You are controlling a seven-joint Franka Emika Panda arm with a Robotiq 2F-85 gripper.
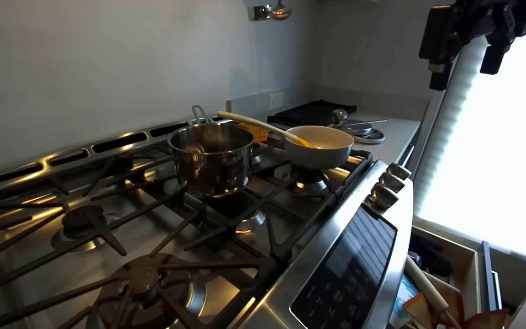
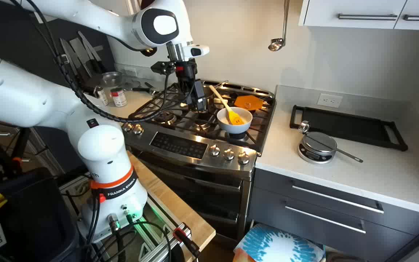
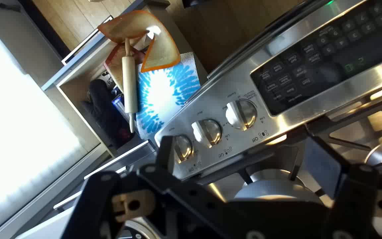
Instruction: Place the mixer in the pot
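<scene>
The mixer, a pale tan utensil with a yellow head, leans in a white bowl (image 1: 318, 157) on the stove. Its handle (image 1: 254, 121) slants up over the bowl's rim toward the pot in an exterior view; its head (image 2: 235, 118) rests inside the bowl. The shiny steel pot (image 1: 213, 169) stands on the burner grate beside the bowl; elsewhere it is mostly hidden behind my gripper (image 2: 197, 105). My gripper (image 1: 466, 73) is raised above the stove, its fingers wide apart with nothing between them. The wrist view (image 3: 244, 159) shows part of the bowl (image 3: 277, 192), not mixer or pot.
An orange trivet (image 2: 249, 102) lies behind the bowl. A black tray (image 2: 347, 127) and a scale (image 2: 316, 151) with a metal ladle across it lie on the counter. Stove knobs (image 3: 207, 132) line the front. An open drawer holds a rolling pin (image 3: 130, 84).
</scene>
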